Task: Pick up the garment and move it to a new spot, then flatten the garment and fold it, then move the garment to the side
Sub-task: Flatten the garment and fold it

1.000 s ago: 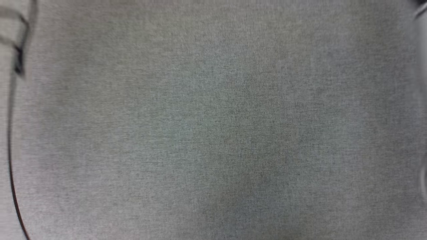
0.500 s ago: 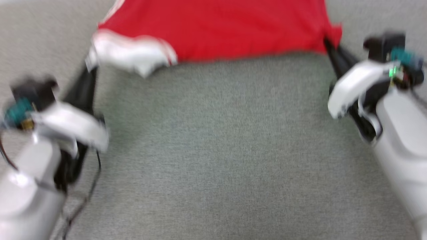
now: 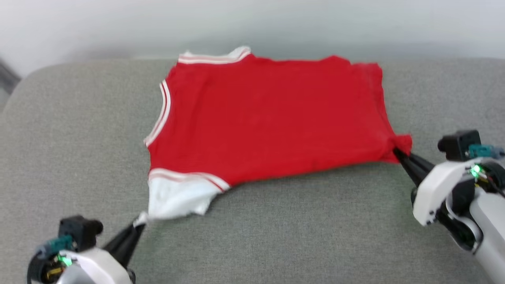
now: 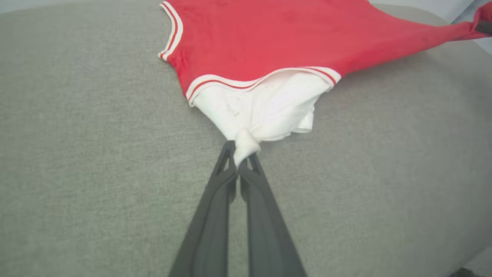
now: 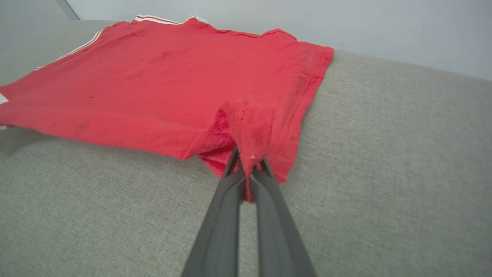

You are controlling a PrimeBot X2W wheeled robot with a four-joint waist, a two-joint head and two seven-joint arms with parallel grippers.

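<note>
The garment (image 3: 268,118) lies spread, red side up, across the far half of a grey cushion (image 3: 296,244), with its far edge close to the pale wall (image 3: 252,23). Its body is mostly flat, with light wrinkles along the right edge. White-and-red striped trim runs down its left edge, and a second striped band sits at the far left corner. The white sleeve (image 3: 177,197) is at the near left, drawn out to a point toward the left gripper (image 3: 139,225). That gripper is clenched on the tip of the sleeve; in the left wrist view the white cloth is bunched into a small knob between the two dark fingertips. The right gripper (image 3: 396,152) is clamped on the near right red corner (image 3: 402,144) of the garment; in the right wrist view the fabric rises into a small tent at the fingertips and a fold hangs between the fingers. The near edge of the garment runs between the two grippers, raised slightly off the cushion with a shadow under it. Both grippers sit at the near side of the garment, well apart, left lower in the head view than right. No chest lettering is visible on the upward face.
</note>
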